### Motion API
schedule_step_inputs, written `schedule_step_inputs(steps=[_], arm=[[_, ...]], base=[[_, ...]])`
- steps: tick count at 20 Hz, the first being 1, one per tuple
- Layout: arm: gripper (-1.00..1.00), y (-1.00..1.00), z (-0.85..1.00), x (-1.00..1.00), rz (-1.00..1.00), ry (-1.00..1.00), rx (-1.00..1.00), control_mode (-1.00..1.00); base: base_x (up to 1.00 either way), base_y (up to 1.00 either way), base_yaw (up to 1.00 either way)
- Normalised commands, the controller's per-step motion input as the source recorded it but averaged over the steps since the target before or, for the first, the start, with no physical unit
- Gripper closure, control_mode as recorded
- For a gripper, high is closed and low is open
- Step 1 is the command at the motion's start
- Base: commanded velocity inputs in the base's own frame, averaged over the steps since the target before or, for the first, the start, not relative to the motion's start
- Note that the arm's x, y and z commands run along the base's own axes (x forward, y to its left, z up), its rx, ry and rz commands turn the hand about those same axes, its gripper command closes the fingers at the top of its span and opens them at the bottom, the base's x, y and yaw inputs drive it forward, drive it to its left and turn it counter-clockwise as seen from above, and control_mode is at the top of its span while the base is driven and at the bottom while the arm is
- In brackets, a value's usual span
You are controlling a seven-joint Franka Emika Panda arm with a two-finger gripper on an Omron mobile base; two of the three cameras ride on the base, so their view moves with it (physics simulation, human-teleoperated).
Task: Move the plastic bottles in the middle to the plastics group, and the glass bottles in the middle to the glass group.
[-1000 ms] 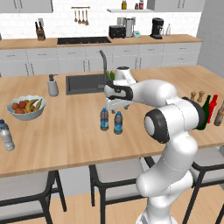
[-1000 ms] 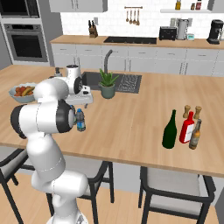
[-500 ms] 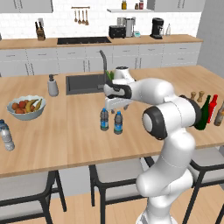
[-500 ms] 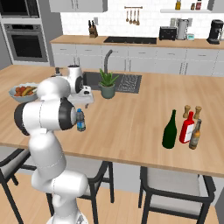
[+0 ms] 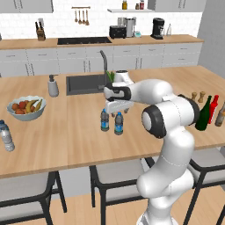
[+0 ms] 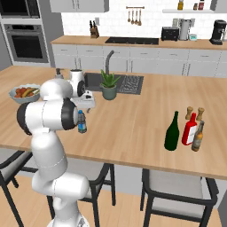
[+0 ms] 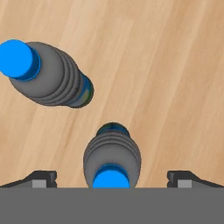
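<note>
The gripper (image 7: 112,178), jaws spread wide, hovered over one small bottle (image 7: 112,159) at bottom centre; another bottle (image 7: 46,73) stood upper left.

Two plastic bottles (image 5: 111,121) (side by side) mid-counter (image 5: 66,136)

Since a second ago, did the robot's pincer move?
Yes. The pincer has come down a little, closer to the two plastic bottles, which stand just where they were on the counter. It is open above one of them.
</note>
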Motion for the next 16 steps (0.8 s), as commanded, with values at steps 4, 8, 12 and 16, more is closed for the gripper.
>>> schedule_step_inputs(steps=[4,8,12,16], arm=[[-1.0,0.0,-0.09,0.14,0.0,0.0,0.0,-1.0],[-1.0,0.0,-0.09,0.04,0.0,0.0,0.0,-1.0],[-1.0,0.0,-0.01,0.0,0.0,0.0,0.0,-1.0],[-1.0,0.0,-0.16,0.0,0.0,0.03,0.0,-1.0]], base=[[0.0,0.0,0.0],[0.0,0.0,0.0],[0.0,0.0,0.0],[0.0,0.0,0.0]])
